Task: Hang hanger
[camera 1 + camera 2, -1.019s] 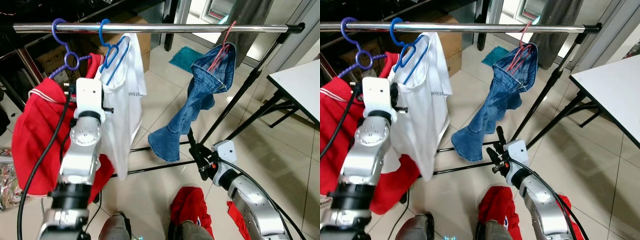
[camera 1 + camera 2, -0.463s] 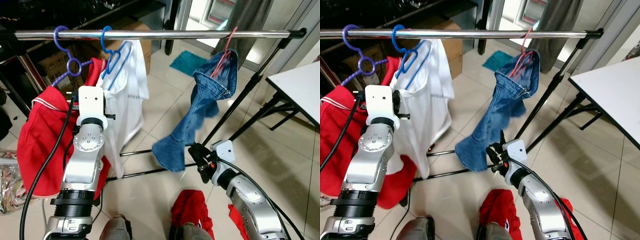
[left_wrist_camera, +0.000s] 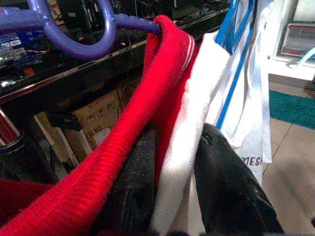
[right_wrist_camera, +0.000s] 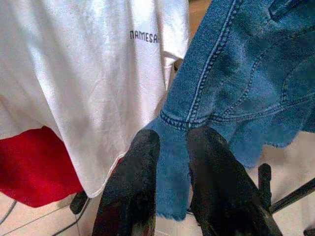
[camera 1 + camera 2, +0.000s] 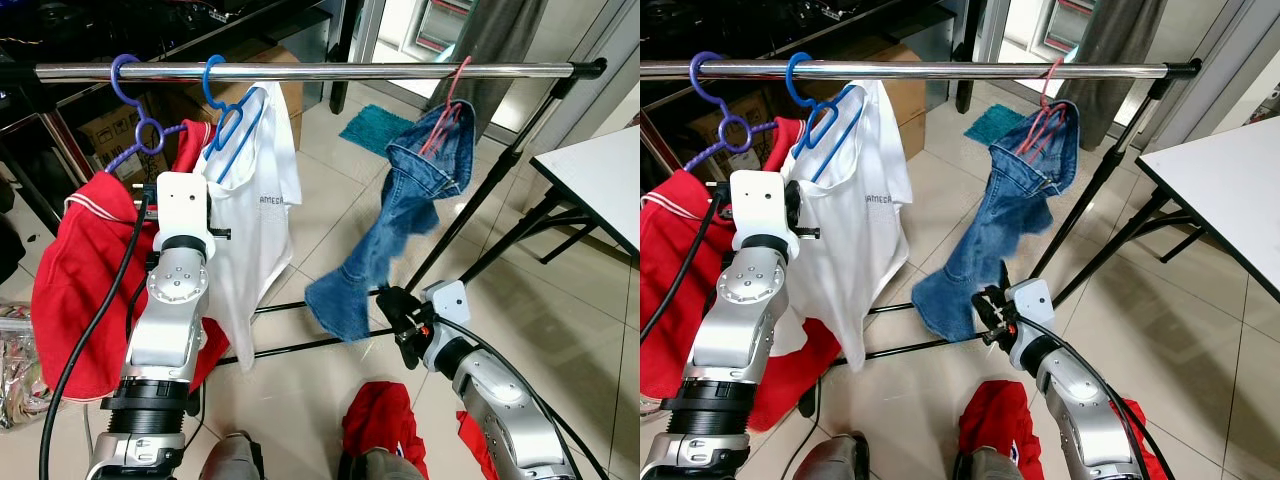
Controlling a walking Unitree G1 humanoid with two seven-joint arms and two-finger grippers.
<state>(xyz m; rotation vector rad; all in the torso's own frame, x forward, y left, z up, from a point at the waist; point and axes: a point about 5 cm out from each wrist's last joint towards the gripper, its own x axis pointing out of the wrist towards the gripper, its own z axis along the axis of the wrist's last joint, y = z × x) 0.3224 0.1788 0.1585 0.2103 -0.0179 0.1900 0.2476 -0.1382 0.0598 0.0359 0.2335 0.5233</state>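
A steel rail [image 5: 320, 71] runs across the top. On it hang a purple hanger [image 5: 135, 110] with a red garment [image 5: 75, 270], a blue hanger [image 5: 228, 110] with a white T-shirt [image 5: 262, 230], and a pink hanger [image 5: 447, 100] with blue jeans [image 5: 400, 220]. My left arm [image 5: 183, 215] is raised between the red garment and the T-shirt. My left gripper [image 3: 179, 132] is open, with the red garment's edge and white cloth lying between its fingers. Low down, my right gripper [image 4: 172, 135] stands slightly open and holds nothing, close to the jeans' hem.
The rack's black slanted leg [image 5: 470, 200] and floor bar stand just ahead. A white table [image 5: 600, 170] is at the right. Red clothes [image 5: 385, 415] lie on the tiled floor by my feet. Cardboard boxes [image 5: 95, 125] and dark shelves stand behind the rail.
The camera has shifted a little, so the rail looks level. The jeans and the white T-shirt have swung slightly. Both arms stay about where they were.
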